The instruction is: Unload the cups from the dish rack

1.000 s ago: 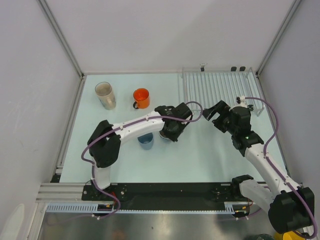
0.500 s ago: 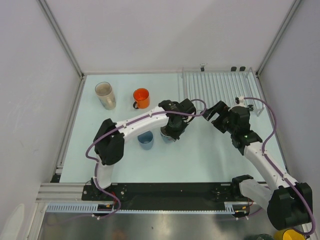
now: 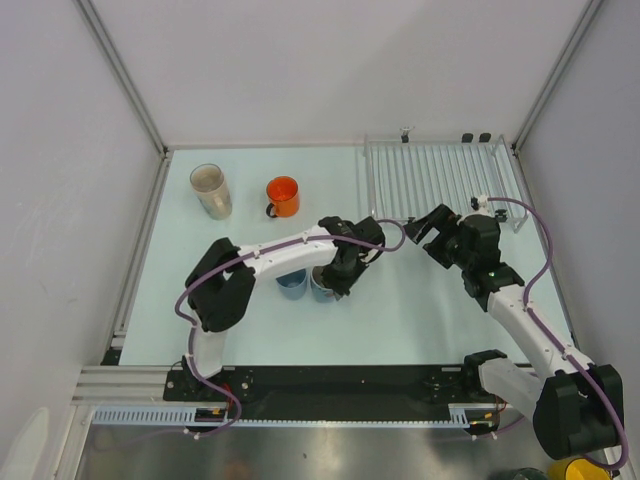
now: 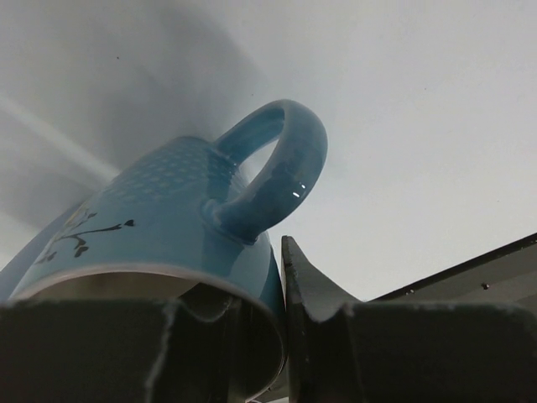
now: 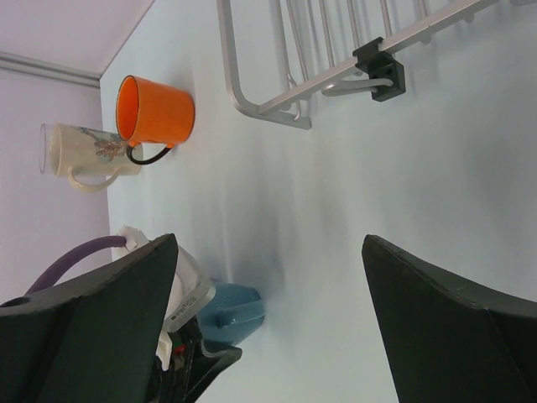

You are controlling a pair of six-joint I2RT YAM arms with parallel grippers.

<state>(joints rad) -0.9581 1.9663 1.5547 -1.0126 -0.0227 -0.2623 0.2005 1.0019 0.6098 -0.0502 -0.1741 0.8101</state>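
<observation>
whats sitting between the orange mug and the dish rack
Nothing: the stretch of table between the orange mug and the dish rack is bare. The top view shows it, and the right wrist view agrees.

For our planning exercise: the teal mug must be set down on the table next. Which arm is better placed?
Left. The left gripper is shut on the rim of the teal mug, beside the light-blue cup. The right gripper stands open and empty near the dish rack.

Beige tumbler (image 3: 211, 190), orange mug (image 3: 283, 196) upright far-left; teal mug (image 4: 168, 214) (handled) beside light-blue cup (image 3: 291, 286); rack (image 3: 437, 176) far-right
</observation>
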